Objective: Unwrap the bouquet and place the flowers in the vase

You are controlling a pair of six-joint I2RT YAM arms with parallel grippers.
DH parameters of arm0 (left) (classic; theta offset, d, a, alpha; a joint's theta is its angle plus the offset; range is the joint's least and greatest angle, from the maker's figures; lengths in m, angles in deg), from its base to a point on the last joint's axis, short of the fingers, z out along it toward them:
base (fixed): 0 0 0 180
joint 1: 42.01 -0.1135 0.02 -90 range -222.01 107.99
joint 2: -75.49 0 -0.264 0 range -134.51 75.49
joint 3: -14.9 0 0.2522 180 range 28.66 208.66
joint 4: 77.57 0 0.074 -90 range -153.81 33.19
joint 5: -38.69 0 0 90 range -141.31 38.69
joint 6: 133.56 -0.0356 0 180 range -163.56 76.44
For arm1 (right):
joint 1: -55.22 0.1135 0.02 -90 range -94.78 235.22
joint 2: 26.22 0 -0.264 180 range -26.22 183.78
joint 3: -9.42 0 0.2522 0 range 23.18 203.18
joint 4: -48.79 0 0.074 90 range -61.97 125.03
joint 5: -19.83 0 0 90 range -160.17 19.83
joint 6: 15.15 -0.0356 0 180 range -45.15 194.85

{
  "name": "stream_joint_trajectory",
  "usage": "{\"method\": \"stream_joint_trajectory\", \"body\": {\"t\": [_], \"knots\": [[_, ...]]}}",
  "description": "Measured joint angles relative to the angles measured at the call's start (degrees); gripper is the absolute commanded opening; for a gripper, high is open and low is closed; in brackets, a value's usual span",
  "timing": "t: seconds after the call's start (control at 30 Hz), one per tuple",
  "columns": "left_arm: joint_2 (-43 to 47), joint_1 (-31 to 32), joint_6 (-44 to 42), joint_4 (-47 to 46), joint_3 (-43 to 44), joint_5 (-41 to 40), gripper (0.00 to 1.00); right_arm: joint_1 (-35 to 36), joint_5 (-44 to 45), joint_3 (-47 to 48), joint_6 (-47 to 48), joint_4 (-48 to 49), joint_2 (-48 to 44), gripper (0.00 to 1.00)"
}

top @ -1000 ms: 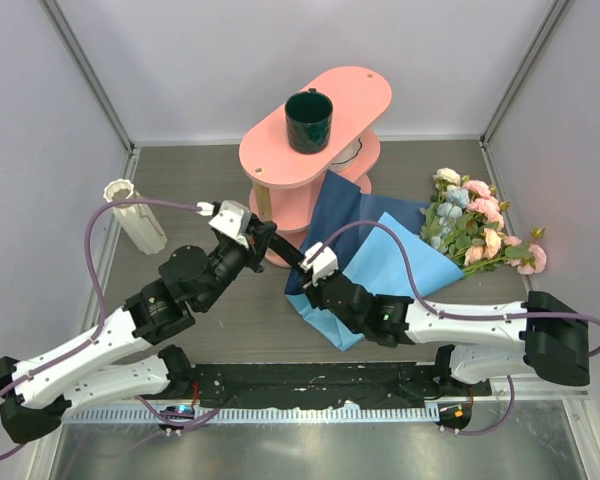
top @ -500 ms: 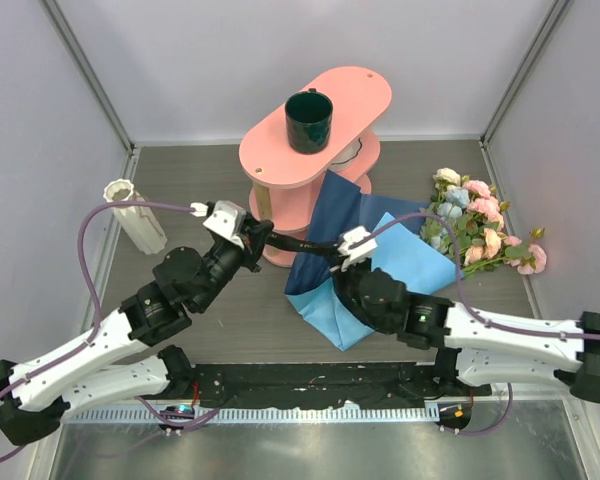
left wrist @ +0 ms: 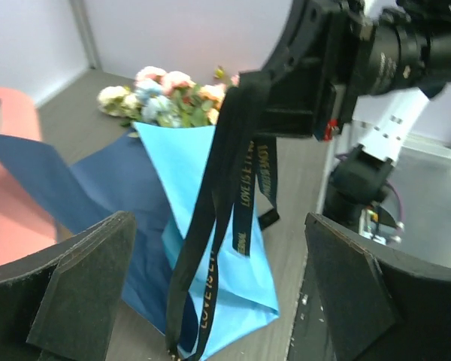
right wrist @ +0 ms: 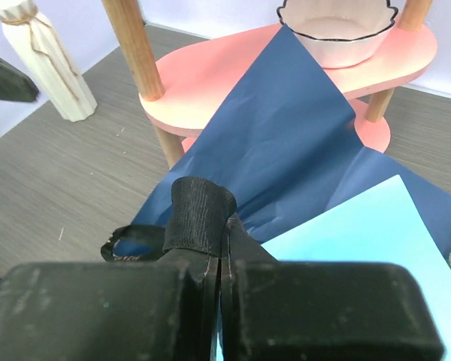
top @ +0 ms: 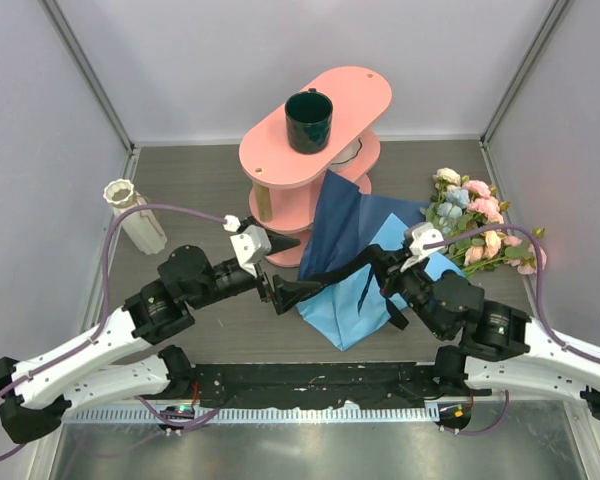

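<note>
Right gripper [right wrist: 222, 259]: jaws clamped on black ribbon [left wrist: 225, 188], which hangs between wide-apart fingers of left gripper [top: 290, 267]; flowers [top: 477, 228] lie just right of right gripper, vase [top: 132, 215] far left.

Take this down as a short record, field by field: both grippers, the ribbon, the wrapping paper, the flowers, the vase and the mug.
left gripper: open, gripping nothing
right gripper: shut on the black ribbon
black ribbon: hangs from the right gripper over the paper
wrapping paper: opened out on the table, against the pink stand
flowers: lying at the right, none in the vase
vase: upright at the left, apart from both grippers
mug: on top of the pink stand
</note>
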Motion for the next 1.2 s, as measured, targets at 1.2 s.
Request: {"method": "stream_joint_trajectory", "body": {"t": [1.2], "knots": [[-19.2,-1.2,16.0,-8.6,1.5,20.5,0.92,-0.1,-21.0,5.7,-10.5,12.6,9.4,0.01]]}}
